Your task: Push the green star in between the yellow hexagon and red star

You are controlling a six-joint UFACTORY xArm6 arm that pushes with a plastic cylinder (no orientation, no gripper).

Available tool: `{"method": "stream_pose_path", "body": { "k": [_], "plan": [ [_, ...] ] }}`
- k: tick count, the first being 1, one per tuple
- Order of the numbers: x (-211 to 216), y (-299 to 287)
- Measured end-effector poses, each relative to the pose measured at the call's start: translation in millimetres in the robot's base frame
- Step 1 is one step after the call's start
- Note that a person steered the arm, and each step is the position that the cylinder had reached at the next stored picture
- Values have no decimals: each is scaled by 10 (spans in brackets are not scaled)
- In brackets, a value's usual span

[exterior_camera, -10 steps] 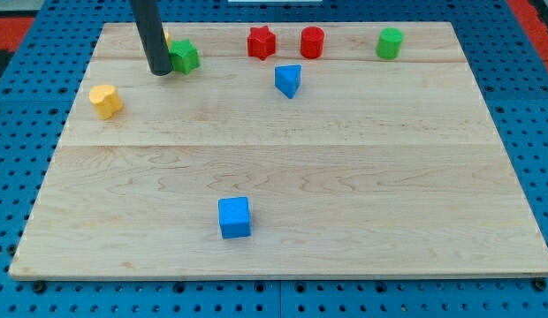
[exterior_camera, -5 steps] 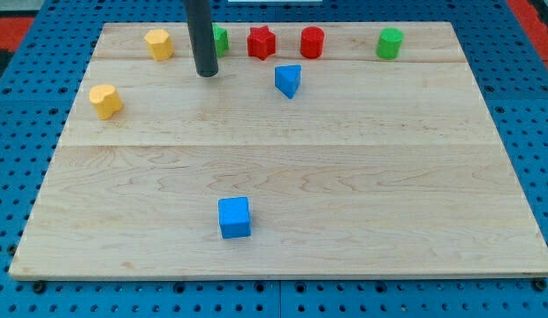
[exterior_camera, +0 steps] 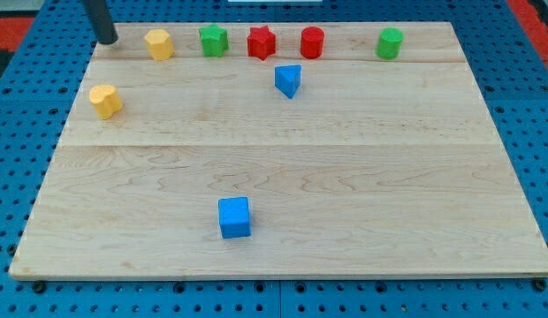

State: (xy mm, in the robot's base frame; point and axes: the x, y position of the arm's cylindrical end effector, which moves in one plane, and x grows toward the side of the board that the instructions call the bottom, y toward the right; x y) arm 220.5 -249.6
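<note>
1. The green star (exterior_camera: 213, 40) lies near the table's top edge, left of the middle, in the row of blocks that runs along that edge.
2. It sits between the yellow hexagon (exterior_camera: 158, 43) on the view's left and the red star (exterior_camera: 262, 42) on the view's right, close to each with a small gap on both sides.
3. Past the red star along the same row comes a red cylinder (exterior_camera: 312, 42), and further toward the top right corner a green cylinder (exterior_camera: 390, 42), well apart from the others.
4. A blue triangular block (exterior_camera: 289, 79) rests just below the gap between the red star and the red cylinder, touching neither.
5. A second yellow block (exterior_camera: 105, 101), rounded in outline, lies near the table's left edge, below the yellow hexagon.
6. A blue cube (exterior_camera: 234, 217) stands alone near the bottom edge, left of the middle.
7. My tip (exterior_camera: 107, 41) stands at the table's top left corner, left of the yellow hexagon and clear of every block.
8. The arm carries no jaws, only the dark rod, so nothing is pinched.
9. The table (exterior_camera: 345, 194) is a pale wooden board on a blue pegboard surface (exterior_camera: 9, 177).
</note>
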Motion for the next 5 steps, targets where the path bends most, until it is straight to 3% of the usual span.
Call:
{"method": "stream_pose_path", "body": {
  "k": [3,5],
  "plan": [
    [-258,1650],
    [-135,1770]
  ]
}}
